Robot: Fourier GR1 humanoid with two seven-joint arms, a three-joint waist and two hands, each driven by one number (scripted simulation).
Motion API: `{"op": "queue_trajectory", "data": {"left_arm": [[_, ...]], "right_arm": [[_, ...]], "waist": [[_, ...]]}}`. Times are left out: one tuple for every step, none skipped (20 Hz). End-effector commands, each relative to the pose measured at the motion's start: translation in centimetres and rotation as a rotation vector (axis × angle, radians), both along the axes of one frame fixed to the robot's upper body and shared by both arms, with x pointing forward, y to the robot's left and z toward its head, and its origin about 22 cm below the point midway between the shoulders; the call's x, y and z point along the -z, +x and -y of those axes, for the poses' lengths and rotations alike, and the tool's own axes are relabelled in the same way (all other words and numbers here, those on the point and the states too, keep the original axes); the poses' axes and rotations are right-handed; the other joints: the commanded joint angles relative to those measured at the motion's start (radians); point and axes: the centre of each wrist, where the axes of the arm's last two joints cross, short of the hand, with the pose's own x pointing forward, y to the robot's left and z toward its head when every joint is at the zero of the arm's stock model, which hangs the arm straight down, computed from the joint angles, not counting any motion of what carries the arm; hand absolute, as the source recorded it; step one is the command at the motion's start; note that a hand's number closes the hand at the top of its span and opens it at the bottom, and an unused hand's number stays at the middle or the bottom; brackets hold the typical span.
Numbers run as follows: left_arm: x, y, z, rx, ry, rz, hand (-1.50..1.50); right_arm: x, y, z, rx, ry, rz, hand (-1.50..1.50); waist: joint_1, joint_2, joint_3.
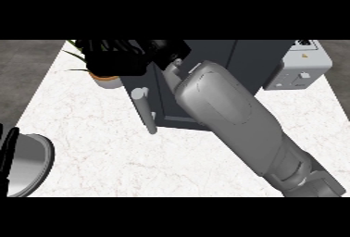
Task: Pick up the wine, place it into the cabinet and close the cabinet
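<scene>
No wine bottle shows in this view. The dark grey cabinet [239, 58] stands at the back middle of the counter. Its door [145, 95] is swung out toward me, with a pale bar handle [144, 111] on it. My right forearm crosses from the lower right up to the cabinet front and hides most of the opening. My right hand [120, 59] is a black mass just left of the door's top, over the plant, with its fingers spread toward the back. My left hand [8, 150] rests open at the left edge.
A potted plant in an orange and whitish pot [106, 82] stands just left of the cabinet door, partly under my right hand. A white appliance [301, 69] sits at the back right. The white marble counter [103, 152] spreads out in front of the cabinet.
</scene>
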Motion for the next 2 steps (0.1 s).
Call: {"op": "queue_trajectory", "data": {"left_arm": [[-0.4,0.1,-0.2,0.008,-0.005,-0.011,-1.5],[0.3,-0.3,0.1,0.004,-0.01,-0.002,-1.5]], "right_arm": [[0.2,3.9,3.6,0.195,-0.006,-0.065,1.5],[2.6,4.3,5.2,0.193,-0.023,-0.057,1.5]], "waist": [[0.001,0.045,0.006],[-0.001,0.046,0.006]]}}
